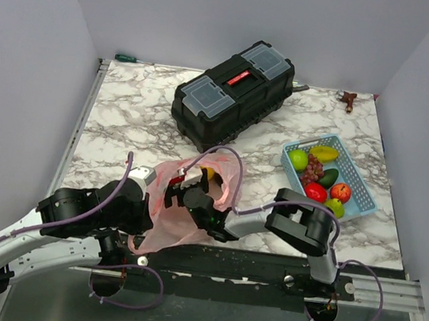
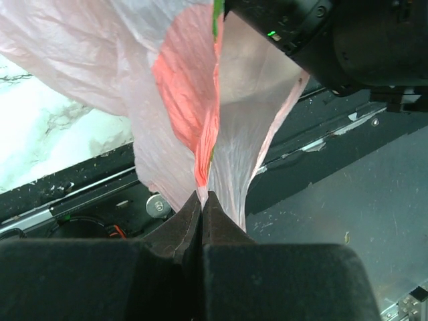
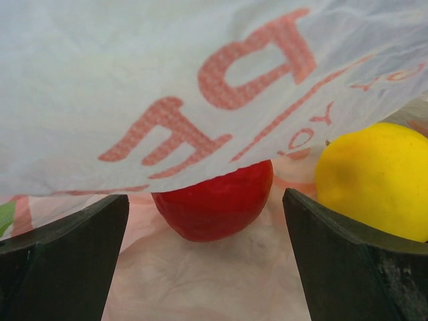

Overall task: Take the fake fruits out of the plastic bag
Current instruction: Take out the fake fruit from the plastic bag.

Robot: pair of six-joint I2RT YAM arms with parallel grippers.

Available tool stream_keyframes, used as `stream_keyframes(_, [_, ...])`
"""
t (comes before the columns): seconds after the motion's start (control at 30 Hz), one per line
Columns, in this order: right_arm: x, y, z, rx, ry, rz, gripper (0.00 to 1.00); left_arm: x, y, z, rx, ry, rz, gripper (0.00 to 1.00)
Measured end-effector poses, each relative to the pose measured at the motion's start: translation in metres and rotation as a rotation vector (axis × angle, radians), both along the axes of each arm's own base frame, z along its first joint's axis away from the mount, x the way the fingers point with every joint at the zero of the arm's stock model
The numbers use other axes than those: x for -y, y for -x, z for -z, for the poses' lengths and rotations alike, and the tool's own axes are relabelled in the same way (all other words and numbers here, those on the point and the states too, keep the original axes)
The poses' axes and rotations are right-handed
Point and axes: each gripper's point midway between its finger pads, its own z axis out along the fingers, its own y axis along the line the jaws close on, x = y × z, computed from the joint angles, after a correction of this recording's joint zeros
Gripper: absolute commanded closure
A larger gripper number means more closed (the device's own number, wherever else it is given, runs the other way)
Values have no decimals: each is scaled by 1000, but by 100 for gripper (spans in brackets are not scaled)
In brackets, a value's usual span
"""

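The pink plastic bag (image 1: 165, 229) lies at the table's near edge. My left gripper (image 2: 202, 195) is shut on a fold of the bag (image 2: 180, 100) and holds it up; from above, the left gripper (image 1: 153, 198) is at the bag's left side. My right gripper (image 1: 187, 193) reaches into the bag's mouth. The right gripper (image 3: 206, 200) is open, with a red fake fruit (image 3: 217, 204) lying ahead between its fingers and untouched. A yellow fake fruit (image 3: 374, 177) lies beyond the right finger. The bag's upper layer (image 3: 200, 87) hangs over both.
A light blue mesh basket (image 1: 357, 175) at the right holds several fake fruits, including a grape bunch (image 1: 313, 170). A black toolbox (image 1: 232, 91) stands at the back middle. A green screwdriver (image 1: 125, 58) and a small brown object (image 1: 349, 100) lie along the far edge.
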Motion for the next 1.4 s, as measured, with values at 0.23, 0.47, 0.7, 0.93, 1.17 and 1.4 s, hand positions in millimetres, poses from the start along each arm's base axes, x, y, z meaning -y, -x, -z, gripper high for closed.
stream_keyframes(0.23, [-22,-6,7,26,1,-34,5,0,0,0,1,0,1,100])
stream_keyframes(0.47, [-31,-9,18,25,13,-68,19,0,0,-3,5,8,1,100])
stream_keyframes(0.7, [-40,-8,9,44,-22,-119,6,0,0,-4,7,12,1,100])
stream_keyframes(0.93, [-66,-17,5,64,-49,-143,2,1,0,-5,9,20,1,100])
stream_keyframes(1.17, [-81,-33,12,72,-36,-101,36,2,0,-7,9,24,3,100])
stream_keyframes(1.4, [-63,-32,13,72,3,-86,60,2,0,-10,10,23,3,100])
